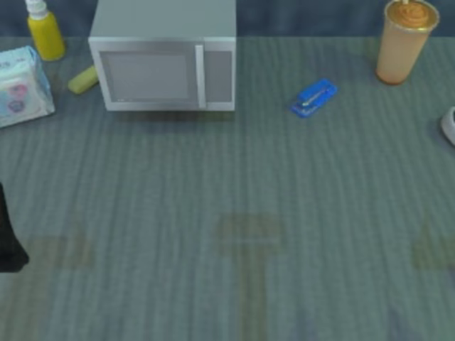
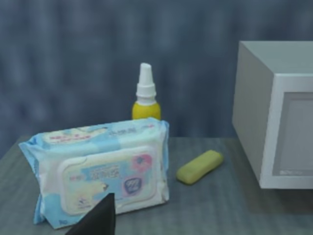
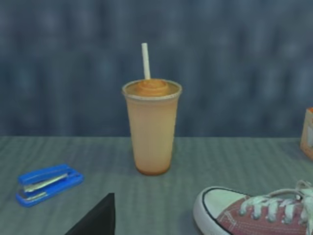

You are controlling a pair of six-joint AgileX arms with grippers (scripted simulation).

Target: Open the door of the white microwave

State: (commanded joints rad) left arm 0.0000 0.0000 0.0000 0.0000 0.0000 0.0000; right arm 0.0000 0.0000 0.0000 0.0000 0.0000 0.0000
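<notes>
Currently the door (image 1: 151, 75) of the white microwave (image 1: 165, 53), upper left of frame, is shut; next the left gripper (image 2: 95, 220), jaw state indeterminable, must reach its handle (image 1: 200, 76).

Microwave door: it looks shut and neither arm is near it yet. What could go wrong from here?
1. The door has its handle on the edge beside the control panel; a pincer aimed slightly off may press the panel instead.
2. The left arm sits at the table's left edge; reaching in, it may brush the wipes packet or yellow bar.
3. Pulling may drag the white microwave forward.
</notes>
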